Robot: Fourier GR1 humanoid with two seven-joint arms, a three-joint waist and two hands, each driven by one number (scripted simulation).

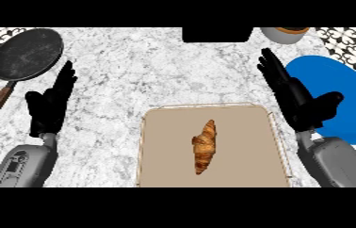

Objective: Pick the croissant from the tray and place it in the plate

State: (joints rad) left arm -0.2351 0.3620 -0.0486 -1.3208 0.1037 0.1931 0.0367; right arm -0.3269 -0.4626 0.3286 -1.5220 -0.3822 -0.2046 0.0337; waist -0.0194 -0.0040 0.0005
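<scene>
A golden-brown croissant lies lengthwise in the middle of a tan tray at the lower centre of the counter. A blue plate sits to the tray's right, partly hidden behind my right hand. That hand is open with straight fingers pointing up, standing between the tray's right edge and the plate, touching neither the croissant nor anything else. My left hand is open too, fingers up, to the left of the tray and apart from it.
A dark frying pan with a wooden handle lies at the far left. A black box sits at the back centre, and a pale bowl with brown contents at the back right. Marble counter lies beyond the tray.
</scene>
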